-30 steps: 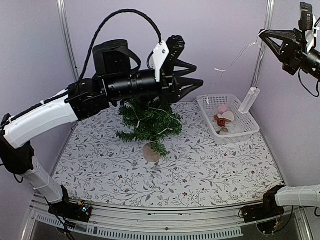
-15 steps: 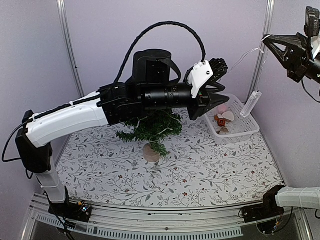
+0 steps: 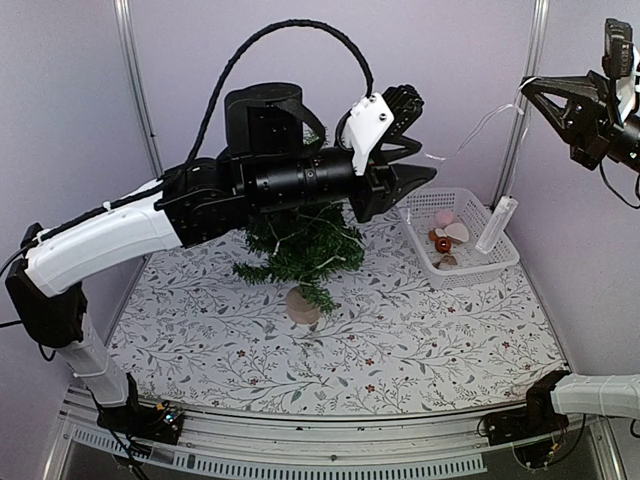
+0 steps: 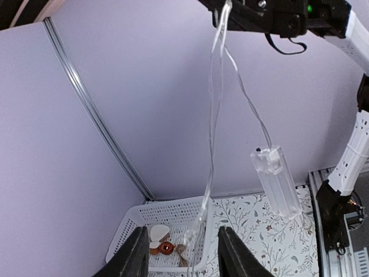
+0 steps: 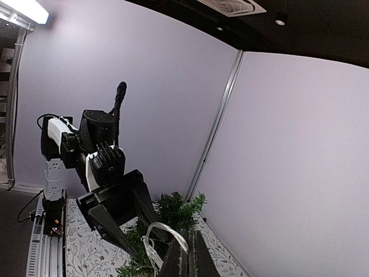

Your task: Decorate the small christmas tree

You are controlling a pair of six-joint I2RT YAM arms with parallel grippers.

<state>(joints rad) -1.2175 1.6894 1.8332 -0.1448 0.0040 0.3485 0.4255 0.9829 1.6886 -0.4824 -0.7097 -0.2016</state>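
The left arm (image 3: pixel 110 235) reaches from the left edge over the middle of the table (image 3: pixel 420 340), which has a floral-patterned top. Beneath and behind its forearm, the small christmas tree (image 3: pixel 300 245) stands roughly upright on its pale wooden stump (image 3: pixel 303 305) at the table's centre, with a few thin pale strands lying across its dark green branches. The left gripper (image 3: pixel 418 168) hangs in the air just right of the tree top and points toward the right wall. Its jaws are parted with nothing clamped between them, and in the left wrist view the two fingers (image 4: pixel 134 254) stand well apart. Further right, a white lattice basket (image 3: pixel 478 262) sits at the back right of the table and holds small ornaments (image 3: pixel 444 230), one pink, one pale and one red-brown. A clear battery box (image 3: pixel 497 225) dangles over the basket's right side from a thin light string (image 3: pixel 470 130). The string rises to the right gripper (image 3: pixel 527 85), high at the right edge, which is pinched tight on a loop of it.
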